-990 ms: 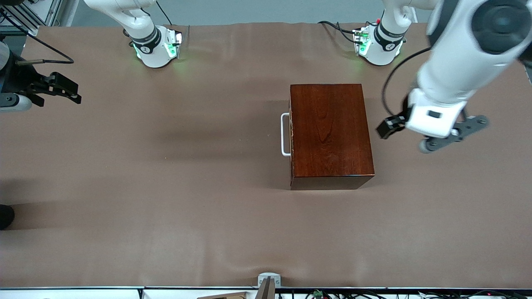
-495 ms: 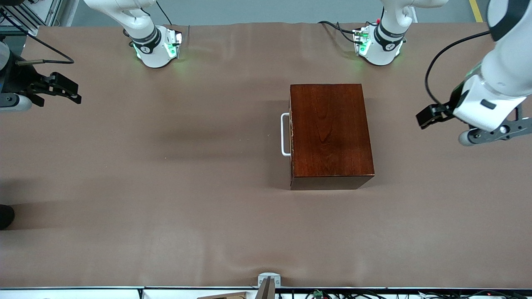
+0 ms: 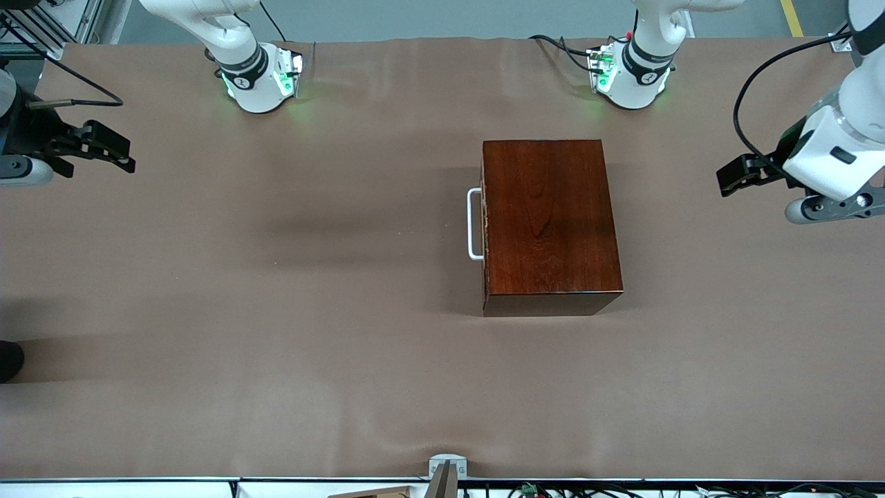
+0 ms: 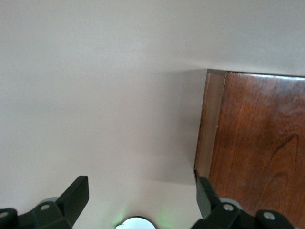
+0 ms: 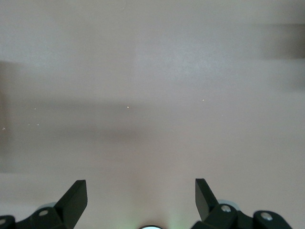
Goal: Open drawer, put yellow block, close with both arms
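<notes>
The drawer (image 3: 484,225) is sitting fully closed in the mahogany box (image 3: 550,225), its dark front flush with the box body. The white U-shaped handle (image 3: 473,224) is sticking out of the drawer front, facing the right arm's end of the surface (image 3: 276,311). The box is resting flat on the brown surface, toward the left arm's end, a little nearer the front camera than the left arm's base (image 3: 630,72). The yellow block isn't showing in any view.

The left pincer (image 4: 142,198) is hanging in the air over the surface at the left arm's end, well apart from the box and touching nothing. Its fingers (image 4: 76,194) are standing spread wide, nothing between them (the left wrist view is showing bare surface in the gap). That same view is catching one corner of the box (image 4: 252,143), its glossy top and a strip of its side.

The right pincer (image 5: 140,198) is waiting over the surface at the right arm's end, far from the box. Its fingers (image 5: 75,196) are also standing wide apart and holding nothing; the right wrist view is showing only plain surface under it. In the front view it is showing as a dark shape (image 3: 97,149) at the frame edge. The right arm's base (image 3: 259,79) is glowing green, same as the left one.
</notes>
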Action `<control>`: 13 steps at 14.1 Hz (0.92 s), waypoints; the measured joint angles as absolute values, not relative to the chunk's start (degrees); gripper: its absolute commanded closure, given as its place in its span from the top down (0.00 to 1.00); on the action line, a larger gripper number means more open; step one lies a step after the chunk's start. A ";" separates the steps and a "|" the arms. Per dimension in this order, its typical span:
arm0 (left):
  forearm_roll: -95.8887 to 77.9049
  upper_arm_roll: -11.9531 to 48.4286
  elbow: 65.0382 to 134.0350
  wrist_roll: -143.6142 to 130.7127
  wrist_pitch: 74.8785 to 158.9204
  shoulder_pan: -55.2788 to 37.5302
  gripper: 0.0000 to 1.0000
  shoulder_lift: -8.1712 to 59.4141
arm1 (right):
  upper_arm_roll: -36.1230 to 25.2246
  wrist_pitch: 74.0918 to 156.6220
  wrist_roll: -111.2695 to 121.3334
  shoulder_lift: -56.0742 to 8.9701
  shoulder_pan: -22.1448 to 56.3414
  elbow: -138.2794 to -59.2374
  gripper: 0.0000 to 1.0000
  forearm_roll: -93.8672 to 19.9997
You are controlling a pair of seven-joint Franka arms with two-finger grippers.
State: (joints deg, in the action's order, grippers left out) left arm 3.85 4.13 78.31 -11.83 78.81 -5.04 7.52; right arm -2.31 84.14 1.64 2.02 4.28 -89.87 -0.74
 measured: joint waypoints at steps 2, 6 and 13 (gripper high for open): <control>3.36 4.11 79.12 -8.96 79.17 -4.06 1.00 6.48 | -2.31 84.13 1.64 2.01 4.28 -89.88 1.00 -0.74; 3.24 4.18 79.56 -7.95 79.27 -3.70 1.00 5.01 | -2.31 84.13 1.64 2.01 4.27 -89.88 1.00 -0.74; 2.11 4.18 86.13 -7.95 80.07 -3.42 1.00 -0.64 | -2.31 84.13 1.64 2.01 4.27 -89.89 1.00 -0.74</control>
